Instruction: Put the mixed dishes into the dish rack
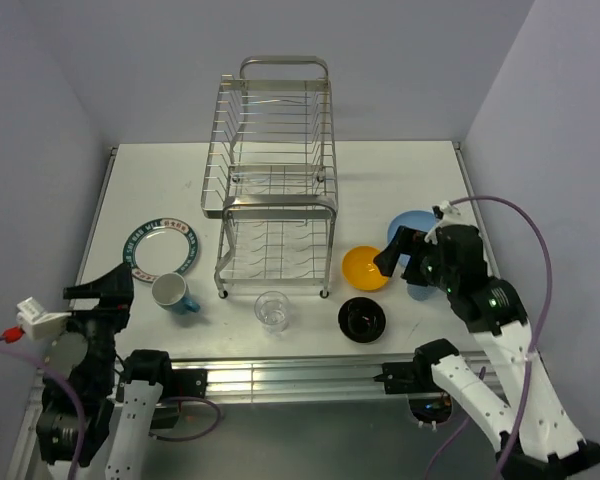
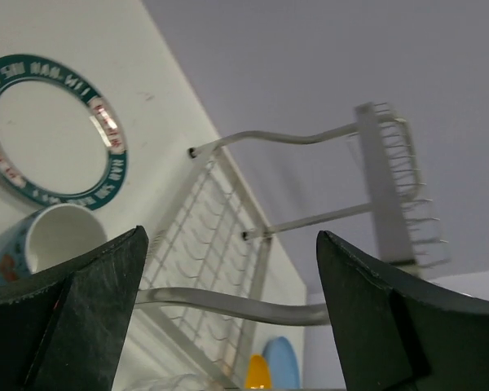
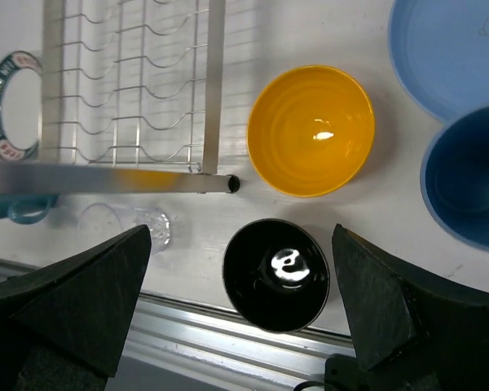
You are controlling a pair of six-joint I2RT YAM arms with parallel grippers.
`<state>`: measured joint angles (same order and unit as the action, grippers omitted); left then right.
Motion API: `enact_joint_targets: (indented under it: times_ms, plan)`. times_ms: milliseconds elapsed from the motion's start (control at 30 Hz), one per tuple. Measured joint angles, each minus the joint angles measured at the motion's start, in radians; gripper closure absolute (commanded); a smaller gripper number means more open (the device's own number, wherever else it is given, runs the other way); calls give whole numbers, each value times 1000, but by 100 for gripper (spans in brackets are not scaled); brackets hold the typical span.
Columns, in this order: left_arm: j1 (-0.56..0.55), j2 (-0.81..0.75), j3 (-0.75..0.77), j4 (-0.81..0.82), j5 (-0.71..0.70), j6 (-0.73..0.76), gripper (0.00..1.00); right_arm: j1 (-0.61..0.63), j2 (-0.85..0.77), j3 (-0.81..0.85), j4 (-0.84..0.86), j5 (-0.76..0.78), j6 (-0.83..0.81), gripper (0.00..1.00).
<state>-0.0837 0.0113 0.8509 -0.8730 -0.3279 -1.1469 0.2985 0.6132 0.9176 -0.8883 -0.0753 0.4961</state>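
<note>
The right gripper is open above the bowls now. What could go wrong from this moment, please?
1. The yellow-orange bowl, black bowl, blue cup and blue plate lie close together under the open right gripper. Reaching for one, it may knock a neighbour.
2. The clear glass stands near the near edge of the table, just in front of the dish rack. A careless reach could tip it or push it off.
</note>
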Motion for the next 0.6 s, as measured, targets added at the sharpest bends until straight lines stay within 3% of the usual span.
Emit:
enact_joint_targets:
  times_ms: [100, 200, 400, 500, 600]
  plan:
    - [0, 77, -47, 2, -9, 4, 10, 4, 146, 20, 34, 10, -9, 0]
    - [0, 237, 1, -13, -15, 16, 12, 9, 277, 66, 51, 21, -18, 1]
    - [0, 639, 448, -257, 13, 37, 17, 22, 440, 287, -9, 14, -19, 5]
    - [0, 724, 626, -330, 55, 44, 21, 50, 478, 315, -27, 20, -23, 9]
    - [0, 715, 652, -373, 124, 45, 25, 69, 516, 289, -42, 31, -31, 16]
